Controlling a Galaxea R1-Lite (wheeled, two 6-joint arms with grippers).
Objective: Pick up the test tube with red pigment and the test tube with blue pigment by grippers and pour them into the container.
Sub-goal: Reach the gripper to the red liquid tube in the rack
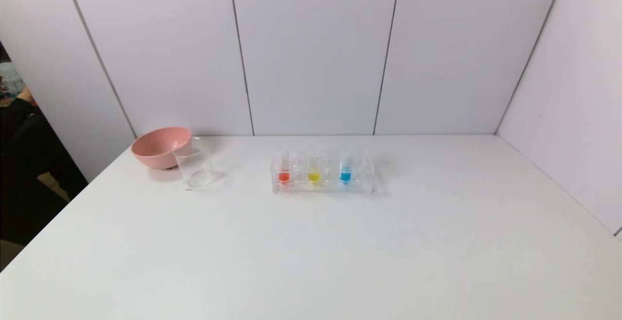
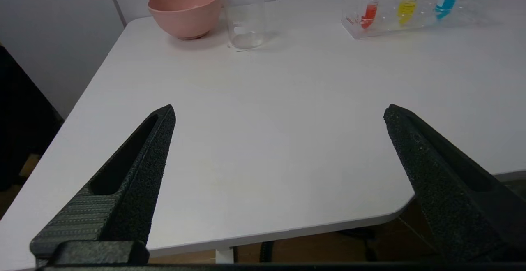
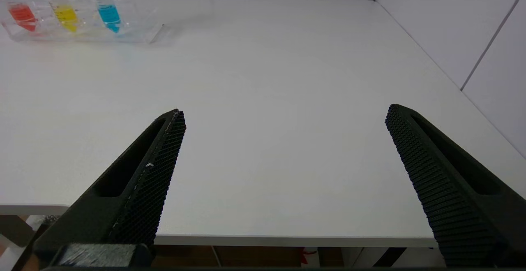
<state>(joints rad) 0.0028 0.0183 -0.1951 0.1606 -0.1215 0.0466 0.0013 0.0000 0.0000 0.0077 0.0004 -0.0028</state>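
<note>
The test tube with red pigment [image 1: 284,172] stands upright at the left of a clear rack [image 1: 322,187] at mid-table; it also shows in the left wrist view [image 2: 370,10] and the right wrist view [image 3: 21,12]. The test tube with blue pigment [image 1: 345,170] [image 2: 445,0] [image 3: 108,14] stands toward the rack's right. The container [image 1: 195,163] [image 2: 245,16], a clear empty beaker, stands left of the rack. Neither arm shows in the head view. My left gripper [image 2: 279,112] hangs open near the table's front left corner, my right gripper [image 3: 285,114] open over the front edge, both empty.
A pink bowl [image 1: 160,146] [image 2: 185,10] sits just behind and left of the beaker. A tube with yellow liquid [image 1: 314,172] stands in the rack between the red and blue ones. White wall panels close the back and right of the table [image 1: 311,252].
</note>
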